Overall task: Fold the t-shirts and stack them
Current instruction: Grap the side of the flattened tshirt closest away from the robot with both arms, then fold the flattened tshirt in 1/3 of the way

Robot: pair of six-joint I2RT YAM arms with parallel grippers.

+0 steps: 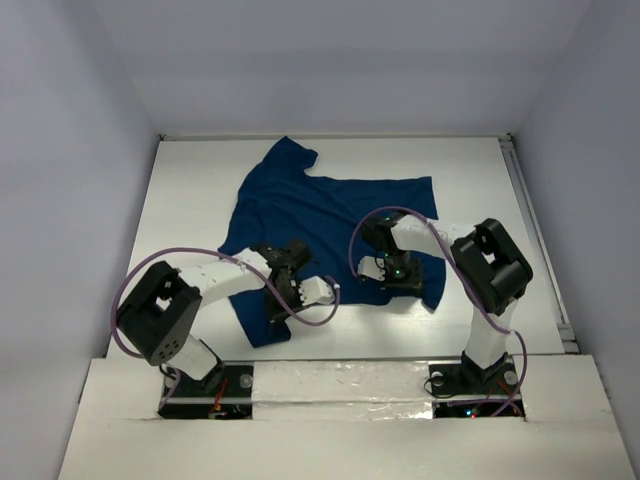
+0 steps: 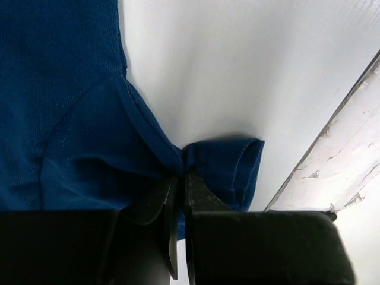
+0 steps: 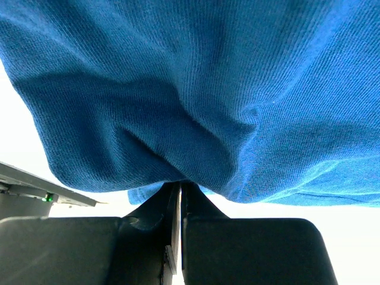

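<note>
One dark navy-blue t-shirt [image 1: 320, 205] lies spread on the white table [image 1: 200, 190], plain side up, one sleeve toward the far left. My left gripper [image 1: 272, 312] sits at the shirt's near left edge. In the left wrist view it [image 2: 183, 173] is shut on a bunched fold of the sleeve. My right gripper [image 1: 392, 292] is over the shirt's near right part. In the right wrist view it [image 3: 181, 185] is shut on a pinch of cloth [image 3: 196, 119] that drapes up and away from the jaws, with bright table showing beneath.
The raised, taped ledge [image 1: 330, 375] that carries both arm bases runs along the table's near side; its chipped edge [image 2: 344, 160] is close to the left gripper. Pale walls enclose the table left, right and back. A rail [image 1: 535, 240] lines the right side.
</note>
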